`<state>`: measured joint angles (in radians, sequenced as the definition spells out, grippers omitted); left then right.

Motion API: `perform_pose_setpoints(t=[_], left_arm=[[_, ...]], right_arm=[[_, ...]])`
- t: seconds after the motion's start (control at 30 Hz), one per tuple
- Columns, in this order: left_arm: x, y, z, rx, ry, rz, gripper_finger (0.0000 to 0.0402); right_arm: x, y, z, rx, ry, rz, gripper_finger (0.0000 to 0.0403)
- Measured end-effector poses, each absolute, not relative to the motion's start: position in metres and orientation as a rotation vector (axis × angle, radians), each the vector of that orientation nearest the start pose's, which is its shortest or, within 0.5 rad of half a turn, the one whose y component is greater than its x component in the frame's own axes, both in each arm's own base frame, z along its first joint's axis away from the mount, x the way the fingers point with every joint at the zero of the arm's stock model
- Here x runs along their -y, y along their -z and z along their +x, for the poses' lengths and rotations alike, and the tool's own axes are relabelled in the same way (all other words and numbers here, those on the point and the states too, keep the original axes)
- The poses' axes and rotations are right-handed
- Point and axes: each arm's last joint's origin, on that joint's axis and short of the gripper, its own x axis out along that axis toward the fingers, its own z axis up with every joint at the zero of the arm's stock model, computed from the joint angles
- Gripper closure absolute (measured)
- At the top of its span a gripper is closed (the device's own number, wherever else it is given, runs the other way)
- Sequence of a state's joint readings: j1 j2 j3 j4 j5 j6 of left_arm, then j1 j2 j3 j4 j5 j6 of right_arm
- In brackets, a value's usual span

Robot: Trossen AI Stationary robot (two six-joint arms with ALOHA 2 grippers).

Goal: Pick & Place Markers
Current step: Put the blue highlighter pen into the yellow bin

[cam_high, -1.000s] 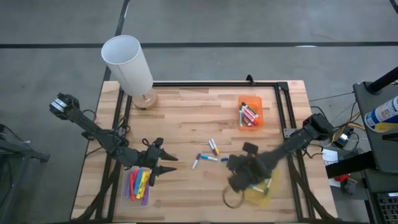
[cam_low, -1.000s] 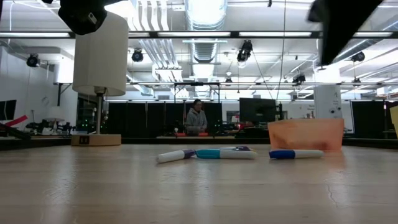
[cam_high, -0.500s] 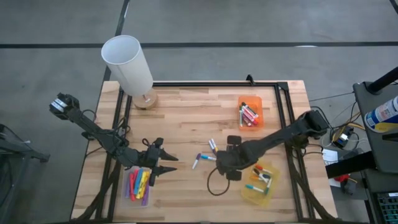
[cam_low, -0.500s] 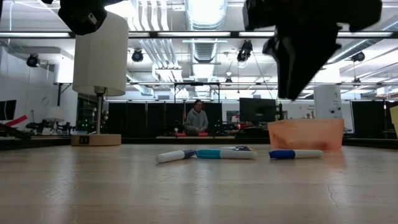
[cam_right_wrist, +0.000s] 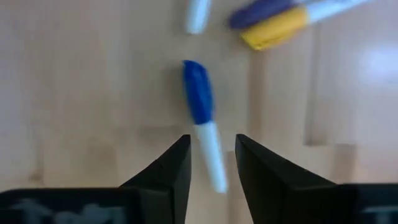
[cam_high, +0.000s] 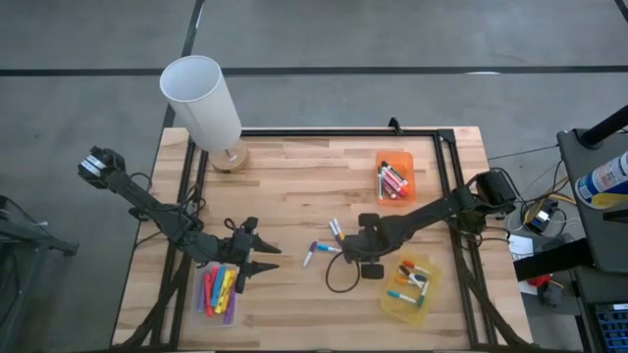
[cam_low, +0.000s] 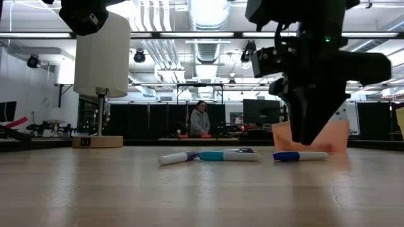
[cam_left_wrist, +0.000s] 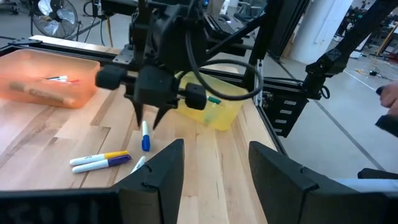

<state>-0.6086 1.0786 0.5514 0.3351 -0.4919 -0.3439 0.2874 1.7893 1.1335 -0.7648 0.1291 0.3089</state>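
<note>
1. Since a second ago, our right gripper (cam_high: 355, 257) has swung from over the yellow bin (cam_high: 409, 291) at the lower right of the high view to the middle of the table (cam_high: 294, 176), where it now hangs over the loose markers.
2. Our right jaws stand apart, pointing down with nothing between them; in the right wrist view the two fingers (cam_right_wrist: 163, 177) frame a blue-capped marker (cam_right_wrist: 203, 121) with a white barrel lying flat on the wood.
3. In the left wrist view that same blue-capped pen sits just below the right fingertips, apart from them as far as we can tell.
4. Just beside it lie a yellow marker (cam_left_wrist: 99, 158) and a purple marker (cam_left_wrist: 103, 164), side by side, with one more white pen end close by.
5. In the low view the loose pens lie in a row at centre frame, and the right gripper hovers above the blue one at right of centre.
6. Our left gripper (cam_high: 257, 257) waits at the lower left of the high view, jaws wide and empty, next to a clear bin (cam_high: 220, 291) of yellow, pink and purple markers.
7. An orange bin (cam_high: 394, 179) at the upper right holds red and pink markers; the yellow bin holds a few more.
8. A white lamp (cam_high: 202, 100) stands at the upper left of the table.
</note>
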Motion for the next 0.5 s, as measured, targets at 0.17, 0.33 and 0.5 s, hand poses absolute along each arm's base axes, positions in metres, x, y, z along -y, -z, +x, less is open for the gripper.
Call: perform_pose_setpoints(t=[0.17,0.33,0.5], left_arm=[[0.120,-0.247,0.195,-0.182,0.087,-0.242,0.0227],[0.120,-0.247,0.195,-0.182,0.087,-0.242,0.0227],[0.120,-0.247,0.195,-0.182,0.088,-0.242,0.0227]], right_arm=[[-0.088,-0.151,0.308,-1.358,0.040,-0.019,0.0295],[-0.085,-0.142,0.303,-1.358,0.044,-0.017,0.0304],[-0.084,-0.135,0.301,-1.329,0.039,-0.011,0.0317]])
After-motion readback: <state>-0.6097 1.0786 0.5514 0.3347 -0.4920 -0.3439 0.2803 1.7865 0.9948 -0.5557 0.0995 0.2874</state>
